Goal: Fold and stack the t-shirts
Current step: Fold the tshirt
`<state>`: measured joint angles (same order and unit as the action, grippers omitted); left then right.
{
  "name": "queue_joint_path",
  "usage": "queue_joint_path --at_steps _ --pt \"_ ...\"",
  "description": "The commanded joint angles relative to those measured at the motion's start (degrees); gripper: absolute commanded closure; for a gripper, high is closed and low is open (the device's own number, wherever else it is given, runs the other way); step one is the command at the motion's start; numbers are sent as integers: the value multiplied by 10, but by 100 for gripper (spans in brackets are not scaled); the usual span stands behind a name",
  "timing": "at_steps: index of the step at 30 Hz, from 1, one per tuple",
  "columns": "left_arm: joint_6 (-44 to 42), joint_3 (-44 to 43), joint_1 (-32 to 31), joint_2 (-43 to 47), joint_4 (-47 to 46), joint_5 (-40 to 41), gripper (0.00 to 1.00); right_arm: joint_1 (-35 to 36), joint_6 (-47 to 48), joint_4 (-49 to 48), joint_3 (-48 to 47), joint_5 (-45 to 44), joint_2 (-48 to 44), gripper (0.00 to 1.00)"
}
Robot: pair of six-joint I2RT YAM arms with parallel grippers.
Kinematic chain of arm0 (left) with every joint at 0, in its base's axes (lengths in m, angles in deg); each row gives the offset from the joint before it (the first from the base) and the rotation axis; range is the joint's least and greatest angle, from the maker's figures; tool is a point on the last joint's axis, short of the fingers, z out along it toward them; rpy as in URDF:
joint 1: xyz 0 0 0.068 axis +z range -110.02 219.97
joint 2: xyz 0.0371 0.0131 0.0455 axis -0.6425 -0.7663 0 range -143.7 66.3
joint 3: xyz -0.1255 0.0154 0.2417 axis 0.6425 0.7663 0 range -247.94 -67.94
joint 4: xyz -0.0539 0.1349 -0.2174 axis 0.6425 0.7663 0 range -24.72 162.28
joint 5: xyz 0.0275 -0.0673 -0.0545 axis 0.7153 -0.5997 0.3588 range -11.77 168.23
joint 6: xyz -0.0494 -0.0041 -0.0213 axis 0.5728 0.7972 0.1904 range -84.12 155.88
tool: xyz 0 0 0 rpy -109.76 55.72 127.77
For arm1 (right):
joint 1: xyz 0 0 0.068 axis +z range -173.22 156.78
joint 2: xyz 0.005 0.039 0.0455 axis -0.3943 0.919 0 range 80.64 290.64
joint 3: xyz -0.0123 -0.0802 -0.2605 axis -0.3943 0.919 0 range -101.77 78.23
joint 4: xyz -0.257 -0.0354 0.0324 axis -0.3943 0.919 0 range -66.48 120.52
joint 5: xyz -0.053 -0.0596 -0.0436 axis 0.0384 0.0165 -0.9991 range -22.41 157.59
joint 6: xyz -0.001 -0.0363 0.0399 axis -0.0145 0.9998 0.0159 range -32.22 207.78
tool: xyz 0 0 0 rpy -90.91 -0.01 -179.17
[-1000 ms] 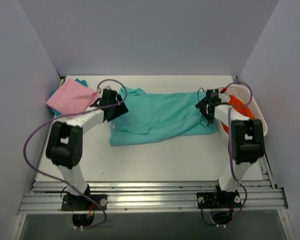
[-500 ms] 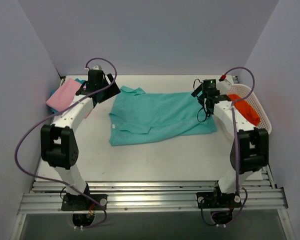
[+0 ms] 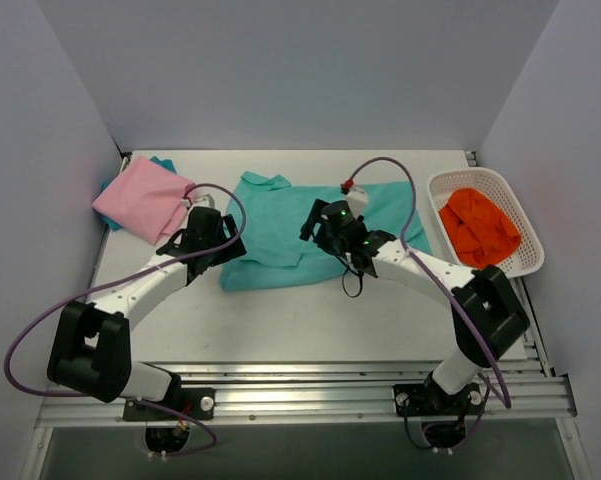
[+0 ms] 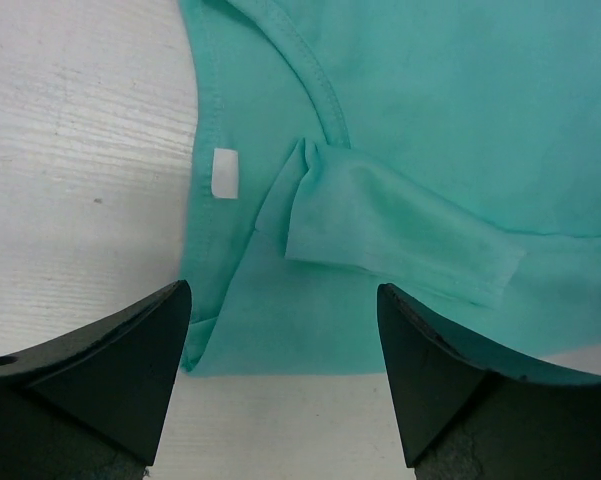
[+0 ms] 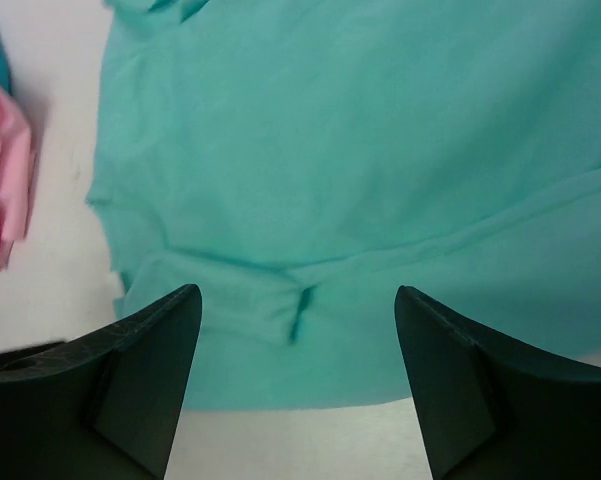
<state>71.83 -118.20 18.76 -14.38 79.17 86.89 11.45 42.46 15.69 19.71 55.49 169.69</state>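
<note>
Right now we hover our left gripper [image 4: 282, 310] and right gripper [image 5: 298, 300], both with jaws spread and holding nothing, over the mint-teal t-shirt [image 3: 280, 225] spread on the table [image 3: 310, 322]. The pink t-shirt [image 3: 140, 198] lies folded at the far-left corner.

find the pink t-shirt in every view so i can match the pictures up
Top external: the pink t-shirt lies at far left, beside the mint-teal t-shirt.
Left wrist: not in it.
Right wrist: a strip of it at the left edge.
Shared landmark: the mint-teal shirt's folded sleeve.
</note>
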Motion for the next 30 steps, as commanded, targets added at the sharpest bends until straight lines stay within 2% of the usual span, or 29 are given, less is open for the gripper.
queue_joint_path --at_steps 1,5,10,30 --pt "-5 -11 6 -1 -51 25 16 59 -9 -43 -46 -9 58 28" --pt "-13 -11 10 -4 -53 22 17 102 -14 -21 -116 -20 134 30" --pt "-20 2 23 5 -58 15 17 107 -17 -14 -128 -26 170 30" --pt "-17 13 30 -18 -88 -11 18 115 -64 -27 -46 -28 146 31"
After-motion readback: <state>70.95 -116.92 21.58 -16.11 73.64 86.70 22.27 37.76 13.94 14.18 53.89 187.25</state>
